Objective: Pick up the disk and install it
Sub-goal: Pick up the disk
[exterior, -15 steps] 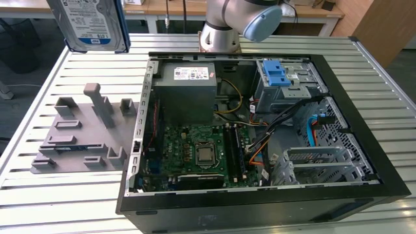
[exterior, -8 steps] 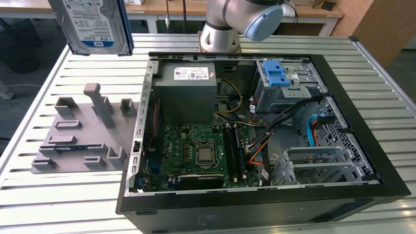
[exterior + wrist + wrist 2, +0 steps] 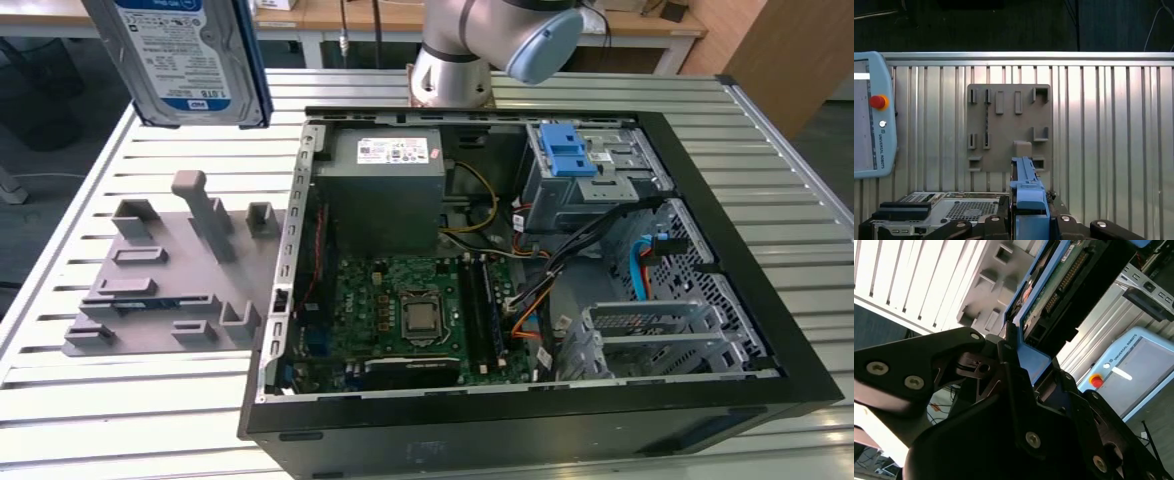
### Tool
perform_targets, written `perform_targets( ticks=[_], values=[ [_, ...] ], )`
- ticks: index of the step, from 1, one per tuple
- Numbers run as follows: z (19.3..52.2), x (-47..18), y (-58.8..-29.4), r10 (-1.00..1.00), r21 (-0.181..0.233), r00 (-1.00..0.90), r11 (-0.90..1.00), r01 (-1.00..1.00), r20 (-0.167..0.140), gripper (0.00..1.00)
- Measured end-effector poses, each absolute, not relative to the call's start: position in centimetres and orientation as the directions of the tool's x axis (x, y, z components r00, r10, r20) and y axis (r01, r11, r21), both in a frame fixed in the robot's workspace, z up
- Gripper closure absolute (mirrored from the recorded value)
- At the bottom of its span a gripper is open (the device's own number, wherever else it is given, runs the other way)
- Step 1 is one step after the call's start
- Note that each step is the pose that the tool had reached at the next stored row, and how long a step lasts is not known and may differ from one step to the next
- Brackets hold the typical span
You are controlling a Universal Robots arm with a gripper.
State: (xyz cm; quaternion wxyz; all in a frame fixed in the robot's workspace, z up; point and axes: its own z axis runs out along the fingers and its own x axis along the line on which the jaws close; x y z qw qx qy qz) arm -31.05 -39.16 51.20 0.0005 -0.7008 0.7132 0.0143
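grasping the disk [image 3: 180,60] by its blue plastic carrier, my end effector [image 3: 1030,205] was clenched on it, with the black fingers [image 3: 1010,370] pressed against the blue frame in both wrist views. in the exterior view the disk hung upright and clear of the table [image 3: 120,400]. its white-and-blue label faced the camera, above the table's far part on the exterior view's left.

below the disk and nearer the camera, the grey fixture plate [image 3: 160,275] lay flat on the slatted table, with raised blocks and slots across its top. just beside the plate, toward the exterior view's right, the open computer case [image 3: 534,420] lay on its side. inside it were the green motherboard [image 3: 400,300], the grey power-supply box [image 3: 387,190] with a white sticker, and the grey metal cage [image 3: 587,170] with blue latches at the far side. the base of my arm [image 3: 454,60] stood behind the case.

the first wrist view looked along the disk's blue edge down onto the fixture plate. the teach pendant [image 3: 871,115], with its red button, rested on the slats well apart from the plate. the second wrist view showed the disk's green circuit-board face and a row of connector pins.
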Motion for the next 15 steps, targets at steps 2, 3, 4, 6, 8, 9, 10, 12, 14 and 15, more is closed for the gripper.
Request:
perform_targets(
  ticks=[2, 3, 4, 6, 8, 9, 10, 12, 14, 15],
  values=[
    [51.2, -31.0, -39.5, -0.999, 0.020, -0.018, 0.017, -1.000, -0.035, 0.63],
    [51.2, -30.8, -39.6, -0.999, 0.020, -0.018, 0.017, -1.000, -0.036, 0.63],
    [51.2, -30.6, -39.7, -0.999, 0.020, -0.018, 0.017, -1.000, -0.036, 0.63],
    [51.2, -30.2, -39.9, -0.999, 0.020, -0.018, 0.017, -1.000, -0.036, 0.63],
    [51.2, -29.7, -40.1, -0.999, 0.020, -0.018, 0.017, -1.000, -0.036, 0.63],
    [51.2, -29.4, -40.1, -0.999, 0.020, -0.018, 0.017, -1.000, -0.036, 0.63],
    [51.2, -29.1, -40.2, -0.999, 0.020, -0.018, 0.017, -1.000, -0.036, 0.63],
    [51.2, -28.5, -40.3, -0.999, 0.021, -0.018, 0.017, -1.000, -0.036, 0.63],
    [51.2, -27.9, -40.3, -0.999, 0.021, -0.018, 0.017, -1.000, -0.036, 0.63],
    [51.2, -27.6, -40.3, -0.999, 0.021, -0.018, 0.017, -1.000, -0.036, 0.63]
  ],
)
